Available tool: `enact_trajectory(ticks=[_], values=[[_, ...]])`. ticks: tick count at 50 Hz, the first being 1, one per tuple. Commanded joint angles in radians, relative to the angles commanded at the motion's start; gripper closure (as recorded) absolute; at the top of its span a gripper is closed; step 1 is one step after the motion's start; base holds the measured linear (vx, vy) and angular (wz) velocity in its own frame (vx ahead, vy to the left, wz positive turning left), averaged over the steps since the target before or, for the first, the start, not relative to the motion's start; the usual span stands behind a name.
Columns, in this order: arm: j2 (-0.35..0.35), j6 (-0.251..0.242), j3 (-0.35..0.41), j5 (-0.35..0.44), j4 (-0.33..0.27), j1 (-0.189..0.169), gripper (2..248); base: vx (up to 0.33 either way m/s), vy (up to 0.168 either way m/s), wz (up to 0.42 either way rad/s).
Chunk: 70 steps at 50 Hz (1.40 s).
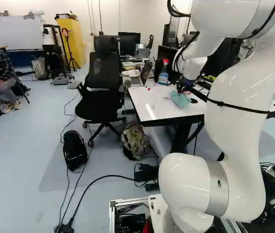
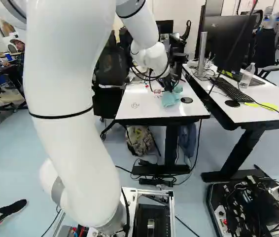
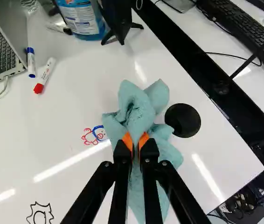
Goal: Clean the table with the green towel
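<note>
One white arm (image 1: 239,107), bent above the moving base and reaching out over the table. One white-topped table (image 1: 149,104), dark-edged, ahead of the base; the green towel was over its surface, near the black cable channel. One black office chair (image 1: 103,73), standing beside the table. One laptop (image 3: 2,52), open, on the table. One black gripper (image 1: 181,87), two-fingered, its orange pads (image 3: 128,139) clamped on the towel from both sides. One towel (image 3: 139,112), pale green, pinched between the fingertips, bunched; folds spread ahead of the gripper (image 3: 135,141) and to either side of it, a further length trailing beneath the fingers. How much of the cloth touched the tabletop could not be told. One bottle (image 3: 79,17) of blue liquid, well ahead of the towel. One black disc (image 3: 183,120), flat, just beside the towel. Two markers, one red-capped (image 3: 44,75), one blue-capped (image 3: 31,62), near the laptop. One small red-and-blue drawing (image 3: 94,135), at the towel's edge, opposite the disc.
</note>
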Motion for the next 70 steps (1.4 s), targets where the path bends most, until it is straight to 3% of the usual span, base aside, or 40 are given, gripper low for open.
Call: enact_trajectory(ticks=[21,41,70], values=[[-0.07,0.0,-0.084,0.0,0.0,0.038,214,0.0,0.0,0.0],[-0.079,0.0,-0.091,0.0,0.0,0.038,214,0.0,0.0,0.0],[-0.146,0.0,-0.104,0.0,0.0,0.038,214,0.0,0.0,0.0]])
